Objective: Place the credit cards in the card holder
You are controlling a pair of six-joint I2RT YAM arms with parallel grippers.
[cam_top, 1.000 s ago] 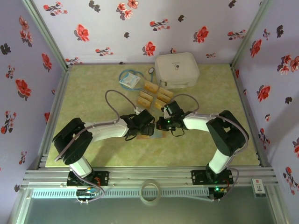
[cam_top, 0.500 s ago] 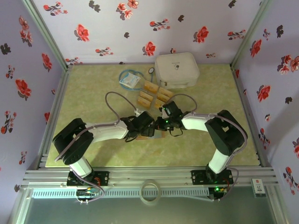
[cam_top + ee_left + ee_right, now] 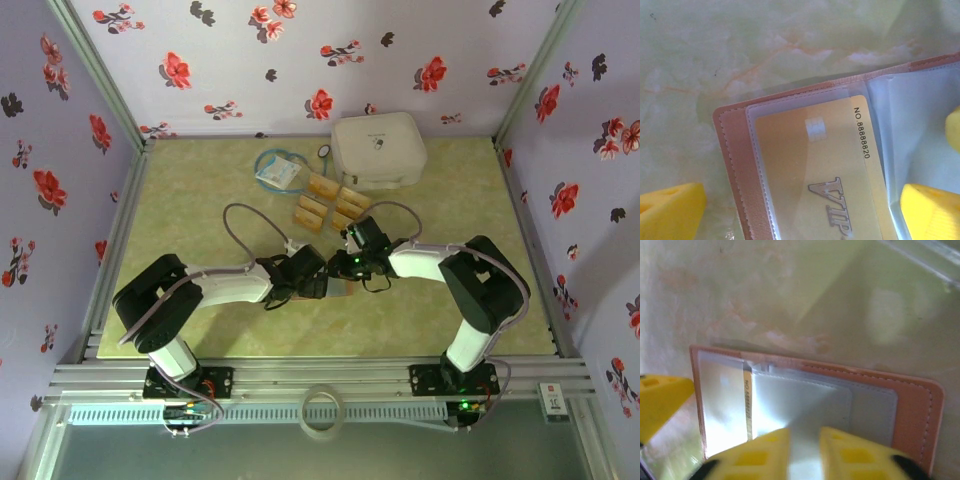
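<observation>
The reddish-brown card holder (image 3: 339, 288) lies open on the table between my two grippers. In the left wrist view one golden credit card (image 3: 815, 180), marked VIP, sits inside the clear pocket of the card holder (image 3: 732, 150). My left gripper (image 3: 800, 217) is open wide, its yellow fingers either side of that pocket. My right gripper (image 3: 804, 452) hovers over the clear sleeve of the card holder (image 3: 920, 405), jaws a narrow gap apart with nothing between them. A strip of the credit card (image 3: 747, 405) shows beside the sleeve. Several more credit cards (image 3: 330, 205) lie on the table behind.
A large white rounded case (image 3: 378, 148) stands at the back, with a blue-white packet (image 3: 277, 172) to its left. The left gripper's yellow finger (image 3: 660, 400) shows at the left in the right wrist view. Flowered walls close in the table.
My right gripper's jaws have parted slightly from shut. The left gripper has sunk a little over the holder.
</observation>
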